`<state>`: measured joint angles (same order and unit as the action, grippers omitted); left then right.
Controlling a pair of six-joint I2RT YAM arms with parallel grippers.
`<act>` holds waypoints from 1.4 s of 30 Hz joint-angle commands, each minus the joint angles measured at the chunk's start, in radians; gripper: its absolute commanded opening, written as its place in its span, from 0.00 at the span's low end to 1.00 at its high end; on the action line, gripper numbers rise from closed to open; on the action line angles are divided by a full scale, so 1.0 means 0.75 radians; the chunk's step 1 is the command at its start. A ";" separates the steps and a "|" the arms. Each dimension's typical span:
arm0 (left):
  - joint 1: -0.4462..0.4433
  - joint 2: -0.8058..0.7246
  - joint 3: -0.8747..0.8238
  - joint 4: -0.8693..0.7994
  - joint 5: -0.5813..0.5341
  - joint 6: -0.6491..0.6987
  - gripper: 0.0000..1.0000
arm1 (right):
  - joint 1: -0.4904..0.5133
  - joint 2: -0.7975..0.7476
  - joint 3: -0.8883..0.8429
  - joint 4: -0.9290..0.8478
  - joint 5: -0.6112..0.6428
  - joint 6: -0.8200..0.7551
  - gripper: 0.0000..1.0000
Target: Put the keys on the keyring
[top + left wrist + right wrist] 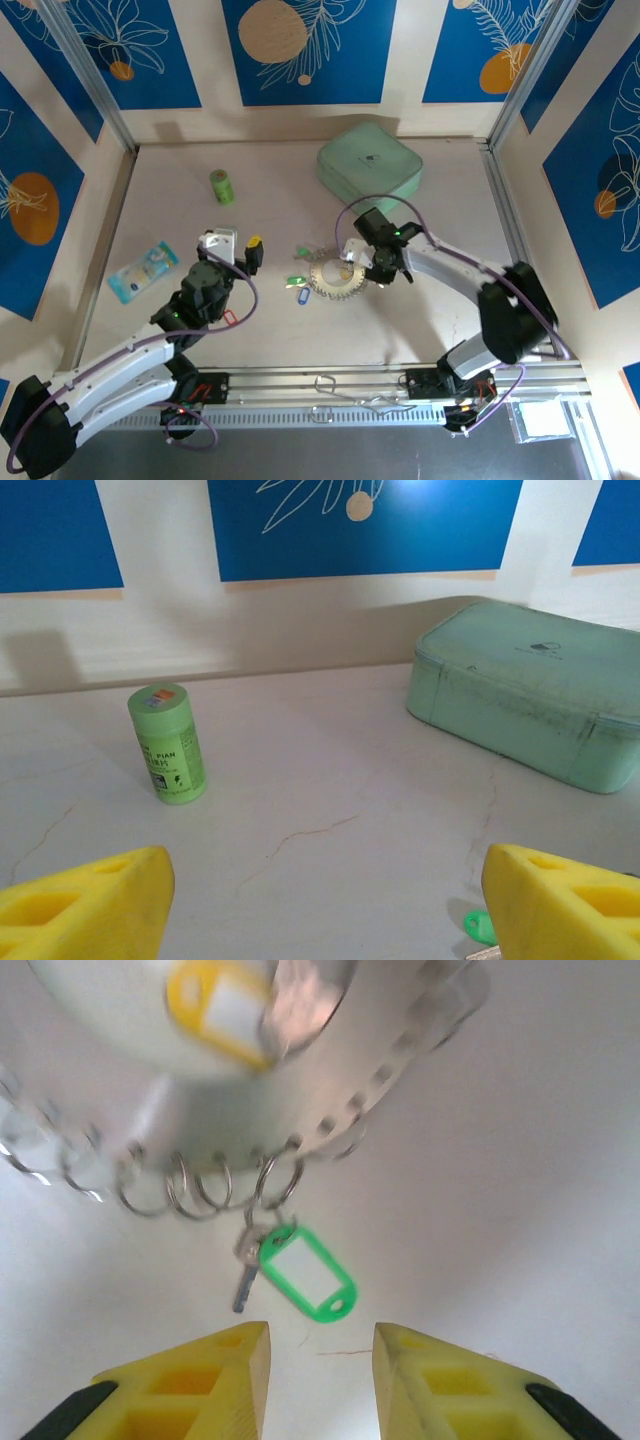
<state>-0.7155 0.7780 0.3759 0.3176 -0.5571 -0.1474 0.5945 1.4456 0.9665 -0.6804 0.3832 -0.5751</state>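
Likely light, stiff, slippery — best pinched by flat tag of green-tagged key (305, 1275), six o'clock below keyring (360, 1090); right gripper (320, 1335) parted, empty, left gripper (322, 860) spread wide.

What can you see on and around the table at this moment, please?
keyring: one, silvery, mid-table
green-tagged keys: at least two, green, one on a small loop at the keyring's rim
blue-tagged key: one, blue, on the table left of the keyring
yellow tag: one, yellow, blurred, at the keyring
red tag: one, red, on the table by the left arm
box: one, mint green, far side of the table
cylinder: one, green, upright, far left
packet: one, blue and white, left edge
left tool: one, yellow, open wide, facing the cylinder and box
right tool: one, yellow, open, beside the keyring
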 commanded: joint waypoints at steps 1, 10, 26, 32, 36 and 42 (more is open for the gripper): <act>0.013 0.013 0.064 0.011 0.002 0.036 0.80 | -0.027 -0.220 -0.031 0.159 -0.295 0.277 0.40; 0.014 0.133 0.102 0.009 0.118 0.058 0.81 | -0.065 -0.470 -0.287 0.421 -0.358 1.104 0.38; 0.011 0.485 0.337 -0.230 0.544 -0.225 0.75 | -0.130 -0.169 -0.330 0.322 -0.718 1.609 0.29; -0.026 0.577 0.411 -0.367 0.715 -0.108 0.69 | -0.159 -0.144 -0.303 0.315 -0.736 1.576 0.29; -0.103 0.645 0.467 -0.503 0.752 -0.002 0.67 | -0.217 -0.161 -0.302 0.303 -0.739 1.538 0.29; -0.214 0.758 0.631 -0.755 0.659 0.102 0.66 | -0.313 -0.205 -0.317 0.276 -0.784 1.512 0.28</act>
<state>-0.8589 1.3281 0.7914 -0.1272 -0.0418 -0.1253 0.3759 1.3224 0.7265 -0.4446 -0.1589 0.5755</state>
